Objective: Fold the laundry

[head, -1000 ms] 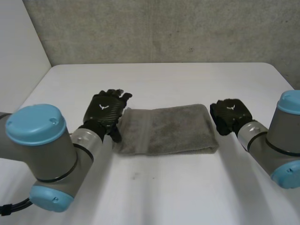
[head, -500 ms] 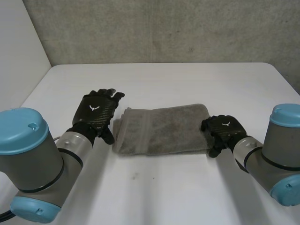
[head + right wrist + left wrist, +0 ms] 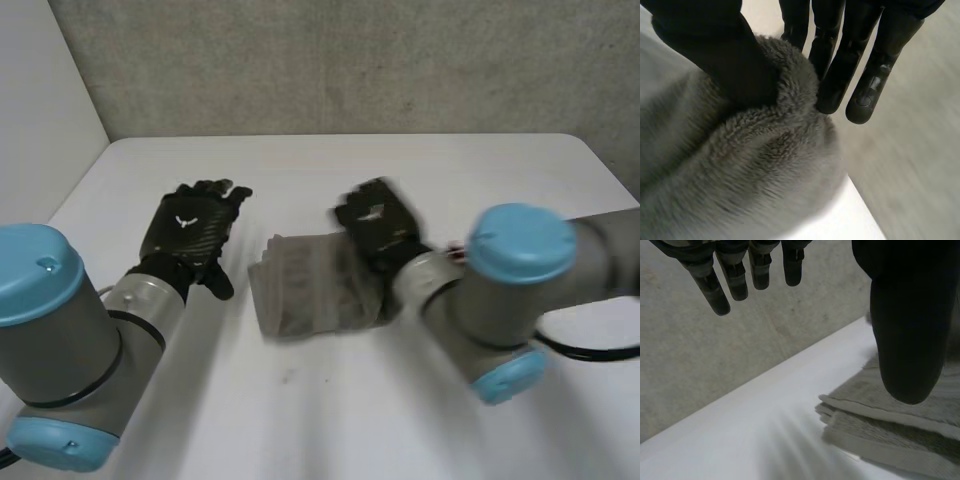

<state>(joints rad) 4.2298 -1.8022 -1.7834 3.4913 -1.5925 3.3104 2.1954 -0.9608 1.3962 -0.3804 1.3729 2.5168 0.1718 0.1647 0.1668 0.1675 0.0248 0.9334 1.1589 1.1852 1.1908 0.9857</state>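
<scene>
A grey towel (image 3: 305,285) lies folded in the middle of the white table, its right end lifted and carried over toward its left end. My right hand (image 3: 375,215) is above the towel's middle. In the right wrist view its thumb (image 3: 715,45) and fingers (image 3: 840,75) pinch a fold of the towel (image 3: 740,170). My left hand (image 3: 190,225) hovers just left of the towel, open, with straight fingers (image 3: 735,280) and its thumb (image 3: 905,330) above the stacked edges of the towel (image 3: 880,425), touching nothing.
The white table (image 3: 330,420) reaches back to a grey wall (image 3: 350,60). My right arm (image 3: 510,290) crosses the table's right half toward the towel. My left arm (image 3: 60,340) lies along the near left side.
My right hand closed on the towel's right end and swept left with it, so the towel now looks about half as long. My left hand drew a little farther left, away from the towel.
</scene>
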